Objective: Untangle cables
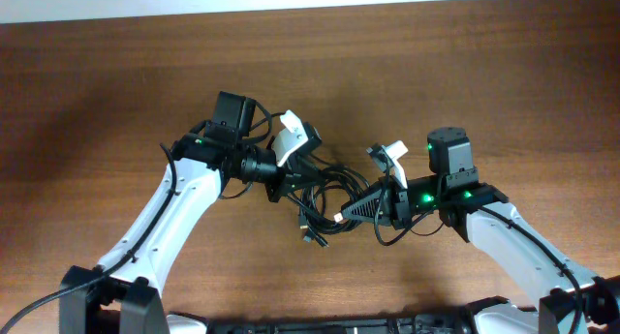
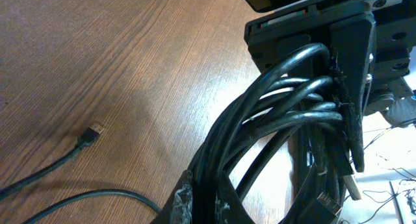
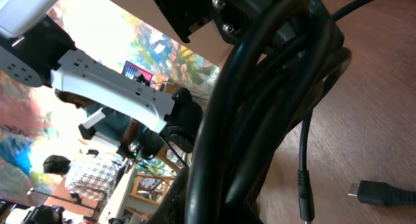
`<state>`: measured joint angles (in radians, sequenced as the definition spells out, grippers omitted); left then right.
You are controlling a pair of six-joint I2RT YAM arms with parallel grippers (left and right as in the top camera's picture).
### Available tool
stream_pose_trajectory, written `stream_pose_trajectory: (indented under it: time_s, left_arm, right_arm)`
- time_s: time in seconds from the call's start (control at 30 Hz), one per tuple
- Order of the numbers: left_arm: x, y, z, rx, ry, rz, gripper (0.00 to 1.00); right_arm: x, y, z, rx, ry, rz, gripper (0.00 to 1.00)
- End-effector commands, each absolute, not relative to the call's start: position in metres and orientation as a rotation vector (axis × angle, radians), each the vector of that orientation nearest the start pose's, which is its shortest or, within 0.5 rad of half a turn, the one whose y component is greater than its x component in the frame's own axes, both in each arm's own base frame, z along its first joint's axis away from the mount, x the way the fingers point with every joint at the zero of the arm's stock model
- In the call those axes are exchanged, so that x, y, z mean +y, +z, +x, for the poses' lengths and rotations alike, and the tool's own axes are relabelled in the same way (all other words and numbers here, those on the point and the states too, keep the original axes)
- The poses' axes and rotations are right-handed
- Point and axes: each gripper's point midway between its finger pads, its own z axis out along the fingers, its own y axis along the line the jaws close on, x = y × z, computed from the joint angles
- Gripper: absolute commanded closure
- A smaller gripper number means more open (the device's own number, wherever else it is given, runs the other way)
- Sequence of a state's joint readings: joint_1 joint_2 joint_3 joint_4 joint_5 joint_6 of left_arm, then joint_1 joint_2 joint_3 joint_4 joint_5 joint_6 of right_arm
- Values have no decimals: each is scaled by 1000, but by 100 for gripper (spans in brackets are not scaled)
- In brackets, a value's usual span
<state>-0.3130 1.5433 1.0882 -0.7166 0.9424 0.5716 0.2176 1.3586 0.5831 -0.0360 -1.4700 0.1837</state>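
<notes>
**Both grippers clamped on one cable knot at table centre**

Overhead: The cables hang in a tangled black bundle above the wooden table, between the two arms. The left gripper meets the bundle from its left side and the right gripper from its lower right. Both jaws look closed into the knot. Short ends trail out below the bundle.

Left wrist: The bundle fills the jaw gap and is gripped there. Several strands rise in parallel loops to the right gripper's black finger, where they are pinched. A loose cord with a metal-tipped plug hangs above the table, well apart to the left.

Right wrist: Thick black strands run up from this gripper's own jaws, clenched on them, to the left gripper's body. A thin cord hangs beside the bundle. A black plug hangs above the wood at lower right.
</notes>
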Motion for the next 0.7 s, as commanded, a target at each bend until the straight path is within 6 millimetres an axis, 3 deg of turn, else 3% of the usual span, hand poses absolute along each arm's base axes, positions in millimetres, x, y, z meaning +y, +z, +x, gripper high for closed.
stream_pose_trajectory:
  time_s: [0.0,0.07,0.2,0.23,0.33,0.43,0.53,0.67]
  left_arm:
    - [-235,156,265,2143,-1195,1189,100]
    - [-231,151,269,2255,-1183,1085,100]
    - [-230,150,273,2384,-1226,904,100]
    - [-231,152,276,2397,-1235,865,100]
    - [-228,159,292,2426,-1151,797,100]
    - [-224,172,309,2428,-1054,750,100]
    - [-205,167,326,2531,-876,542,100]
    - [-181,158,344,2658,-757,18,100]
  right_arm:
    - [221,182,201,1935,1908,-790,95]
    - [221,182,201,1935,1908,-790,87]
    - [221,182,201,1935,1908,-790,79]
    - [221,182,201,1934,1908,-790,65]
    - [217,181,207,1940,1882,-767,42]
    - [197,180,227,1948,1818,-660,24]
    - [164,180,252,1980,1775,-454,18]
    - [133,180,270,2027,1785,-201,14]
